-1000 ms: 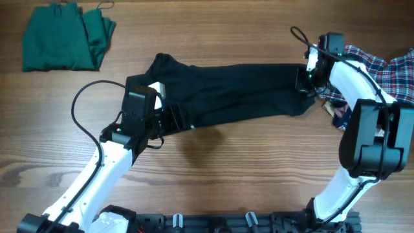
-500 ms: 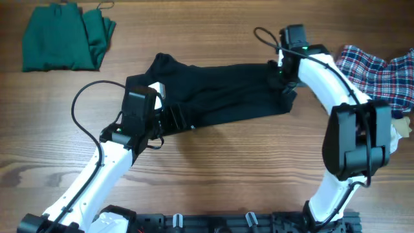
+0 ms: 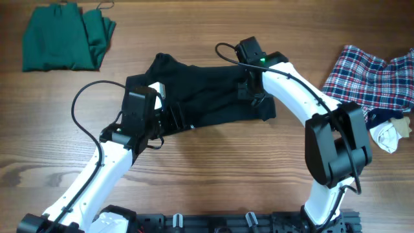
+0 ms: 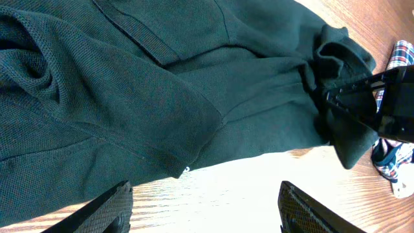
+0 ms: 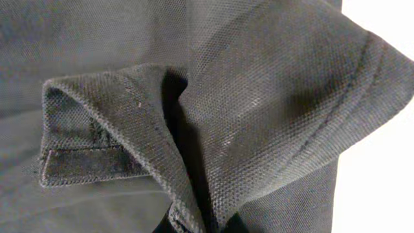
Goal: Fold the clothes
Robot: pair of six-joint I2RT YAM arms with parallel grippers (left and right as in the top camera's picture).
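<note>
A black polo shirt [image 3: 207,97] lies across the middle of the table. It also fills the left wrist view [image 4: 162,84] and the right wrist view [image 5: 259,110]. My right gripper [image 3: 251,90] is shut on the shirt's right end and holds a bunched fold of it over the shirt's body. Its fingers are hidden by cloth in its wrist view. My left gripper [image 3: 169,116] is open at the shirt's lower left edge, its fingertips [image 4: 204,207] over bare wood just off the hem.
A folded green garment [image 3: 65,42] lies at the far left corner. A plaid shirt [image 3: 372,81] with a white item [image 3: 387,136] lies at the right edge. A black cable [image 3: 84,113] loops by the left arm.
My right gripper has moved left, dragging the shirt's right end over the body, so the shirt is shorter. The plaid shirt is uncovered. The left arm has not moved.
</note>
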